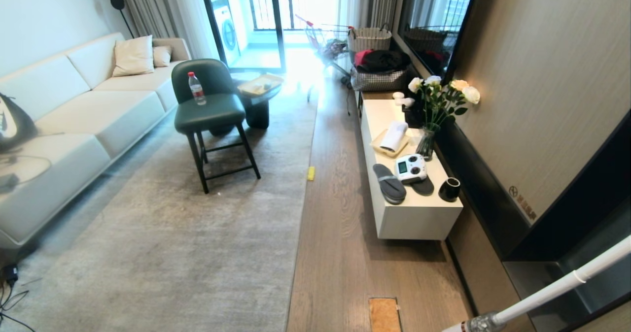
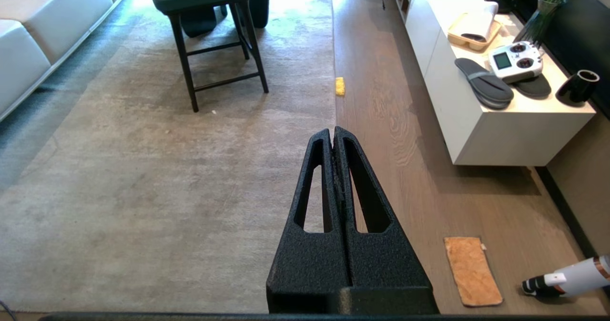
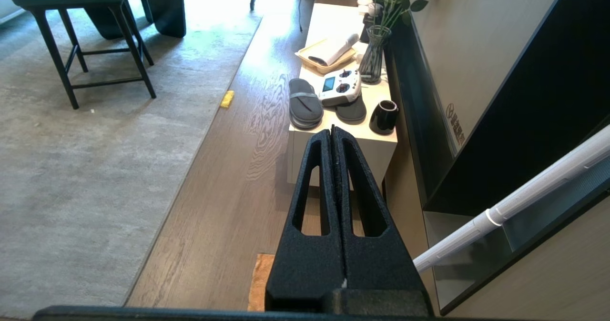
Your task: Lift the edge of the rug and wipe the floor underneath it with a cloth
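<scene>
The rug edge [image 1: 304, 194] runs straight down the room as a thin border between the large pale grey-beige rug and the floor [image 1: 340, 214], a strip of brown wood-grain planks that lies between the rug and a low white cabinet [image 1: 419, 218] set along the right-hand wall. The edge lies flat on the planks. The cloth [image 1: 384, 315], orange and fluffy, lies flat on the floor at the near end of that strip, apart from the rug edge and nearer the cabinet side; in the left wrist view it shows whole, with its thin grey edging and small white tag. A small yellow object [image 1: 311, 173] sits on the floor just beside the rug edge, farther along. On the cabinet lie a pair of grey slippers [image 1: 389, 183], a white remote controller [image 1: 410, 168], a black cup [image 1: 449, 189], a rolled white towel [image 1: 394, 136] in a tray and a glass vase of roses [image 1: 428, 142]. A dark green stool [image 1: 212, 110] bearing a water bottle [image 1: 196, 88] stands on the rug near a cream sofa [image 1: 74, 110]. A white vacuum wand [image 1: 557, 287] leans at the near right. The left gripper [image 2: 333, 131] hangs above the rug edge with its fingers pressed together and nothing between them; the right gripper [image 3: 332, 131] hangs over the floor strip near the cabinet, fingers likewise closed and empty.
</scene>
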Controlling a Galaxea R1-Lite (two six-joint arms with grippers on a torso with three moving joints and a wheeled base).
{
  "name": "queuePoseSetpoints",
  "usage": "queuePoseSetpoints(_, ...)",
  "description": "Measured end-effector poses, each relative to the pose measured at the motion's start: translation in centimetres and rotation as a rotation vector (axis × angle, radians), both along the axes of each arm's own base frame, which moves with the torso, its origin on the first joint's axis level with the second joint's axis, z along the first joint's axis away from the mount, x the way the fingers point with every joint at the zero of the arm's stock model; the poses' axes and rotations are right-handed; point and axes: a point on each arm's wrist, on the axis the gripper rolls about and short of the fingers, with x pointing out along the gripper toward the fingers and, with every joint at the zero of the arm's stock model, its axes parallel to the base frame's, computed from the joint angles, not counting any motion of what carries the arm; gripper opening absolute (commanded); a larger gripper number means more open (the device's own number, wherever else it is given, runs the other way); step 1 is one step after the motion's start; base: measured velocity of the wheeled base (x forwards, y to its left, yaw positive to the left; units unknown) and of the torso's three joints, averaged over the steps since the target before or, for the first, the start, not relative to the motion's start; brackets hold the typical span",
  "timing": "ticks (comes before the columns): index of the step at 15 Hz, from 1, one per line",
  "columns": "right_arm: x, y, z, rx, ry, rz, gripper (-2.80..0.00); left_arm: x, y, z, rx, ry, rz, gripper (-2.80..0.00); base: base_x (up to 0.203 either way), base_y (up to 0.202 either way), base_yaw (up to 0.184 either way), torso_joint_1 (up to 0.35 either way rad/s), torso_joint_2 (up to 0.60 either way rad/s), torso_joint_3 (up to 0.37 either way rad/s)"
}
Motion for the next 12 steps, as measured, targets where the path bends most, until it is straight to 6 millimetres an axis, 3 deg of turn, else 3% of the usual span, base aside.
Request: queuePoseSetpoints(12, 0.00, 0.00, 0.00, 0.000, 0.000, 0.000, -2.80, 0.00, 0.00, 0.00, 0.000, 0.000, 0.000, -2.80, 0.000, 0.000, 0.000, 0.000, 0.00, 0.000)
